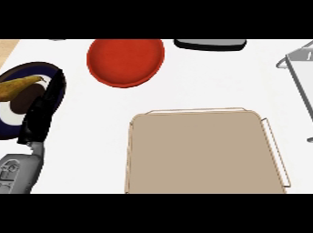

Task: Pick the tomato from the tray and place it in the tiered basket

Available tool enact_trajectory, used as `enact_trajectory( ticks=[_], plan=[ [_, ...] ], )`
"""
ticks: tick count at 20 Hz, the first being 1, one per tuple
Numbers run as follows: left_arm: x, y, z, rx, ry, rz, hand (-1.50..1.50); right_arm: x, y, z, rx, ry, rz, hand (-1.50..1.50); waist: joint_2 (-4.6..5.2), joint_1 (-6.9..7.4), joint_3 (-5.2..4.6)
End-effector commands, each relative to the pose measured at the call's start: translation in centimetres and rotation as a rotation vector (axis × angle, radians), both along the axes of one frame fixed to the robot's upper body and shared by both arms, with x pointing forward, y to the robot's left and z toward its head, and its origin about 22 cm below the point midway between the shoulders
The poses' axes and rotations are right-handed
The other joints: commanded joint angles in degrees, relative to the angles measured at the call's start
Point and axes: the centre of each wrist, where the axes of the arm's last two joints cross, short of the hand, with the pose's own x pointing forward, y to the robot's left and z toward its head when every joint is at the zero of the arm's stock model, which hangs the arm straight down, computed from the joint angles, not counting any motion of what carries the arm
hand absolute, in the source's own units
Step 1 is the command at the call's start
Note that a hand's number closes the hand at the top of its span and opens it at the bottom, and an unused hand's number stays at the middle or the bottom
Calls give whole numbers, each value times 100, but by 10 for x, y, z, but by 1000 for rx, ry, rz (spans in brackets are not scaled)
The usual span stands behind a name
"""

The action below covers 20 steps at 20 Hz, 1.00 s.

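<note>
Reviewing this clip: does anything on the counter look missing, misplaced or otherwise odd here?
Yes. The tray shows no tomato, and none is visible elsewhere. The right hand is out of view. The left hand rests with straight fingers over the dark plate holding a pear.

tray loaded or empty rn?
Empty: the tray shows only its bare tan floor inside the rim, no tomato on it.

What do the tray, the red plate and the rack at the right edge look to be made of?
Tray: matte tan surface, perhaps wood or plastic, with a thin pale wire-like rim and side handle. Red plate: smooth, uniform red, likely plastic or glazed ceramic. Rack: grey bars with a metallic look.
</note>
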Motion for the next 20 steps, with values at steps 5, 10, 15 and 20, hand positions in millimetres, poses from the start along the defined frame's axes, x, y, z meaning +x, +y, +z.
enact_trajectory(
  ticks=[5,10,15,20],
  plan=[
    [-17,-9,-6,-11,15,15,0,0,-4,-26,142,-118,-71,150,-60,-80,9],
    [-13,4,-4,6,5,27,0,-9,-21,-31,289,-279,-102,150,-43,-118,14],
    [-7,7,0,0,3,31,0,-11,-18,-64,322,-361,-118,-150,-37,-145,8],
    [-6,19,-1,-12,11,37,0,-15,-15,-61,182,-541,-65,-150,-55,-208,1]
  ],
)
